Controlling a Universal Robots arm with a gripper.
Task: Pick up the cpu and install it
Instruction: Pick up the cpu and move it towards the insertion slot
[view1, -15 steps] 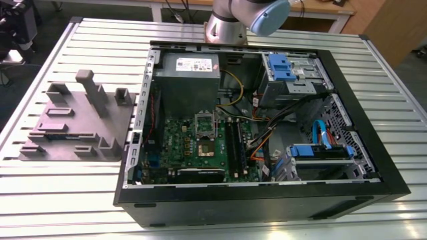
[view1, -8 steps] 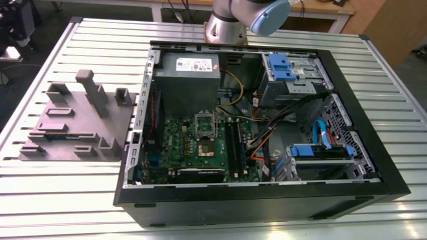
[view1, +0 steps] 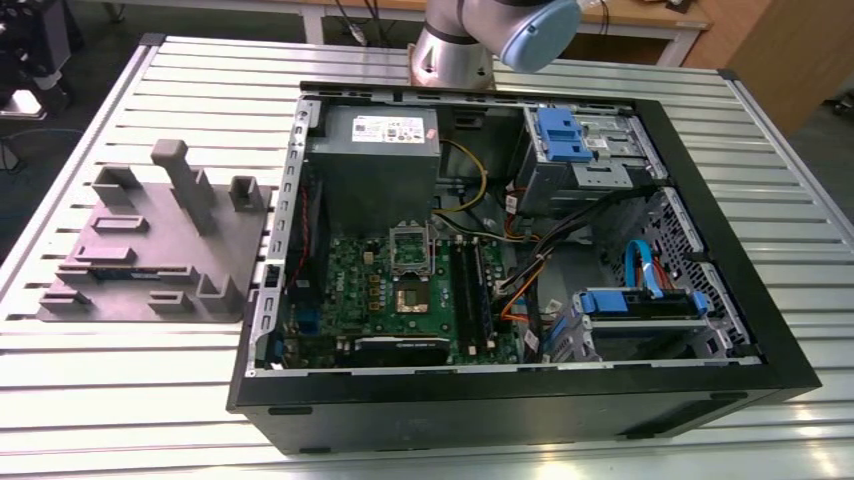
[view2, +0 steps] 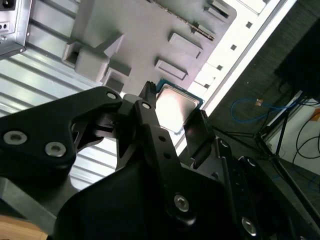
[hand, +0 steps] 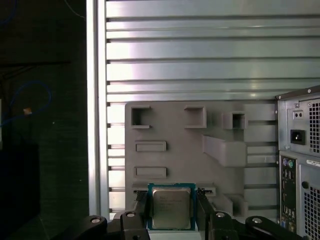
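**Item:** the cpu (hand: 171, 209).

**Hold:** in the first wrist view my gripper (hand: 171, 197) was clenched on it. One of my fingers (hand: 141, 202) pressed each thin side, which I judge spared the metal top and the contact face.

**Position:** flat, held clear above the grey fixture tray (view1: 147, 250). The tray lay on the slatted table (view1: 120, 400), at the exterior view's left of the open computer case (view1: 787, 370).

**Destination, as I judge:** the socket (view1: 411, 297) on the motherboard (view1: 354, 290). It appeared open and unfilled, well apart from the chip.
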